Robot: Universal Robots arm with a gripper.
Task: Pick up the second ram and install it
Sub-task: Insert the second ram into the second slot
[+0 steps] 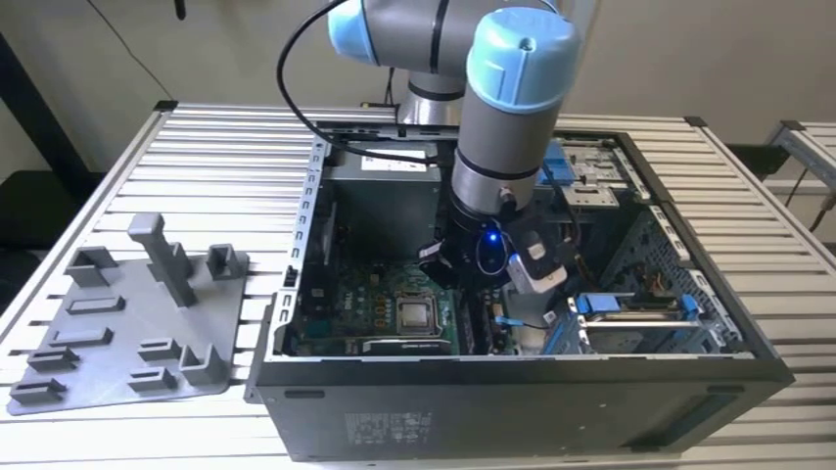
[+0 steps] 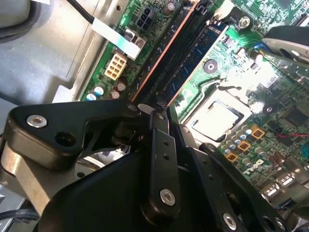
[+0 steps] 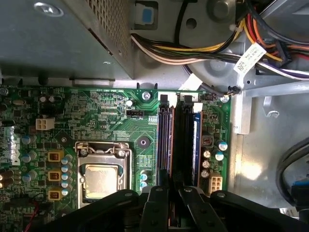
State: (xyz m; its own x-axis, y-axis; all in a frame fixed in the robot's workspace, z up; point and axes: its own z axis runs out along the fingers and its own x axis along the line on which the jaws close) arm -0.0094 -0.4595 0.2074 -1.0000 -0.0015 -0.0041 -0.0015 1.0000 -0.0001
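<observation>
Your black, multi-link gripper (image 3: 169, 193) is down inside the open dark-grey metal computer case (image 1: 523, 392), hanging from the grey arm with pale-blue joint caps (image 1: 516, 108); its fingertips sit right over the near end of the black memory slots (image 3: 176, 140) on the green motherboard (image 3: 106, 116).

In both wrist views the fingers (image 3: 155, 208) stand close together, narrow rather than wide; between them you can make out a thin edge that runs on into the slot line, but you cannot tell for certain that they are pinching it.

The second ram, the thin flat bluish memory board (image 3: 196, 140), stands on edge in the slot just ahead of the fingertips, running away from the hand; in the second wrist view the same bluish strip (image 2: 195, 53) lies beside another dark stick with a copper-coloured edge (image 2: 161, 53), which starts directly at the fingertips.

To one side of the hand is the square silver processor socket (image 3: 101, 176); beyond the far end of the slots, yellow, orange and black cables (image 3: 193, 48) cross the case floor.

In the exterior view, a grey plastic fixture tray with upright posts (image 1: 124, 323) lies well apart from the hand, outside the case, on the ribbed metal table (image 1: 222, 166) toward the exterior view's left.
</observation>
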